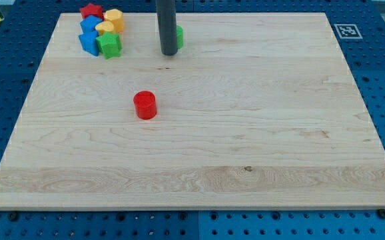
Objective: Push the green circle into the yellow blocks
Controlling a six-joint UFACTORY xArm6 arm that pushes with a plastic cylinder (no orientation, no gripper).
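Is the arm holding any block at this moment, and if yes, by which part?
Nothing is held. The rod has no gripper; my tip stands on the board just to the view's left of the green circle, which is partly hidden behind the rod.

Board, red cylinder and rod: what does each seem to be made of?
The board looks like pale, unvarnished or matte wood: grain streaks and a small knot show. The red cylinder seems to be painted wood or plastic, its colour uniform with a slight sheen; I cannot tell which. The rod, ending at my tip beside the green circle, looks like dark matte metal or plastic.
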